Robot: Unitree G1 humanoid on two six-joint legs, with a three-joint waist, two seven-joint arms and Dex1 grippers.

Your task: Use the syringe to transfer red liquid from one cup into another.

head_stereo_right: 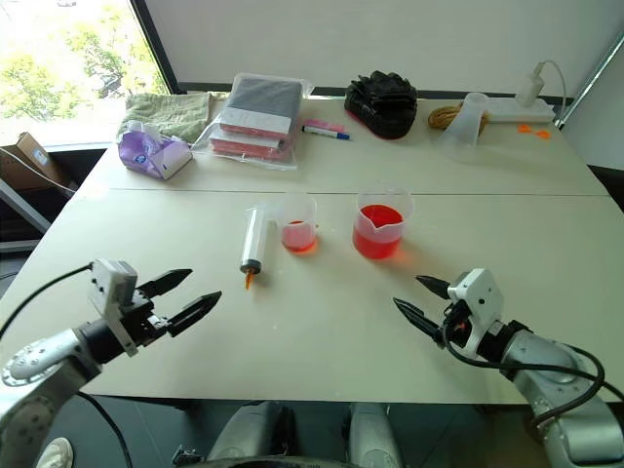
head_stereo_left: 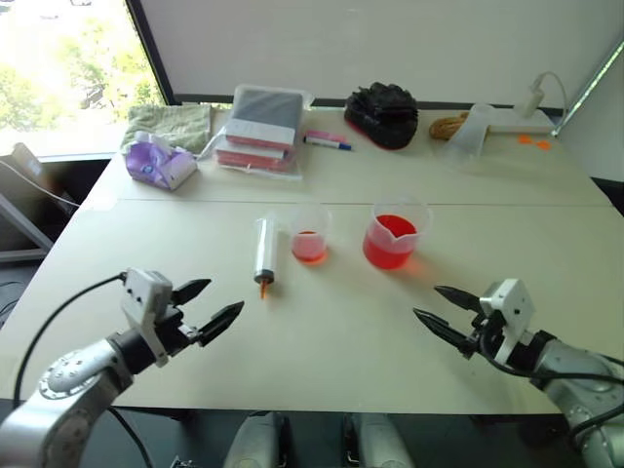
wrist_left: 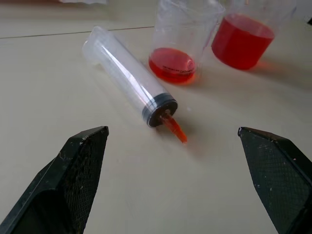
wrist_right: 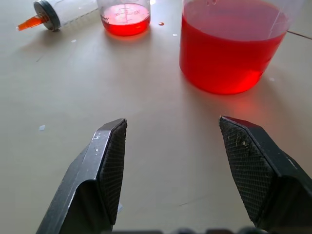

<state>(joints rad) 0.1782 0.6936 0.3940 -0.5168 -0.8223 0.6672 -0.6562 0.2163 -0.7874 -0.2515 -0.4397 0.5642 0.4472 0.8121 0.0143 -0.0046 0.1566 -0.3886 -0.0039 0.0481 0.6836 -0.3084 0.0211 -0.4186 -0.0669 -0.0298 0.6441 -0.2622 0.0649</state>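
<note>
Syringe [head_stereo_left: 264, 251] lies untouched on table, ahead of wide-open, empty left pincer [head_stereo_left: 216, 306].

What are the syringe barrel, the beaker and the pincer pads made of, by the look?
Syringe barrel: clear glossy plastic, table visible through it. Beaker: thin clear plastic, red liquid showing through the wall. Left pincer pads: black, matte, cross-hatched; probably rubber or textured plastic.
</note>
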